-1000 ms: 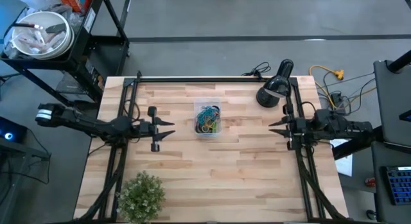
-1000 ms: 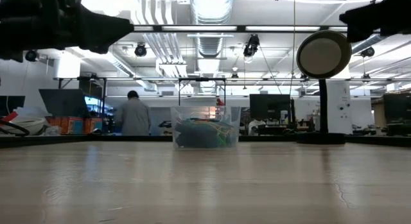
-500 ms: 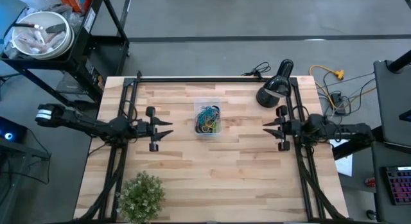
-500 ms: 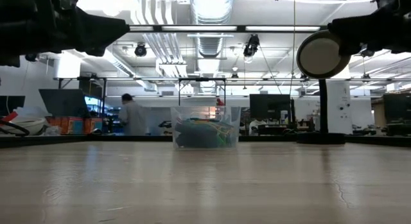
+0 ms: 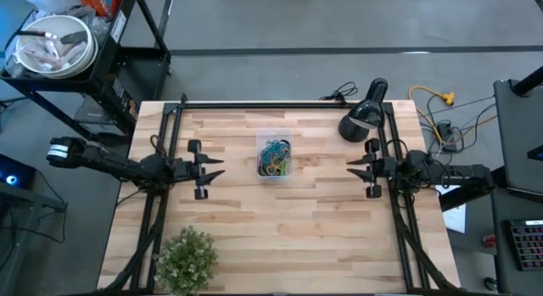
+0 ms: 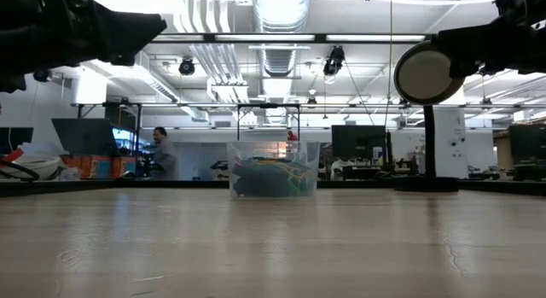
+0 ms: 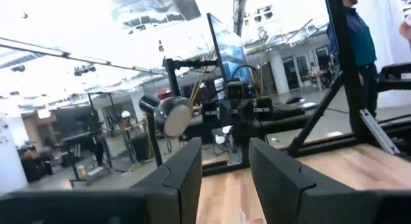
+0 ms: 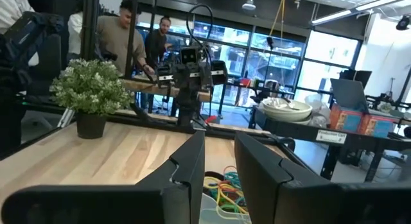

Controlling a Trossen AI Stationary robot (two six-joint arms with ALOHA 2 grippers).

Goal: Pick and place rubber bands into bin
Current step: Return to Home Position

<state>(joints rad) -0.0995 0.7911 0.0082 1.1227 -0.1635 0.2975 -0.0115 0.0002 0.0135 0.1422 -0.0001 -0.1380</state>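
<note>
The bin [image 5: 274, 157], a small clear tub, stands on the middle of the table toward its far edge, with a tangle of blue, yellow and green rubber bands [image 5: 275, 156] inside. The low view shows the bin [image 6: 273, 170] resting flat on its base. My left gripper [image 5: 222, 168] hovers open to the left of the bin, pointing at it. My right gripper [image 5: 349, 169] hovers open to its right, also pointing at it. Both are raised above the table, at the top of the low view. The right wrist view shows the rubber bands [image 8: 225, 189] just past the open fingers.
A black desk lamp [image 5: 363, 118] stands at the table's far right corner. A potted plant [image 5: 188, 258] sits at the near left corner. A white bowl [image 5: 51, 43] rests on a cart beyond the table. People [image 8: 122, 38] stand in the room behind.
My right gripper has moved toward the table's left, closer to the bin, staying open. My left gripper has drawn back slightly toward the table's left edge. The bin and rubber bands have not moved.
</note>
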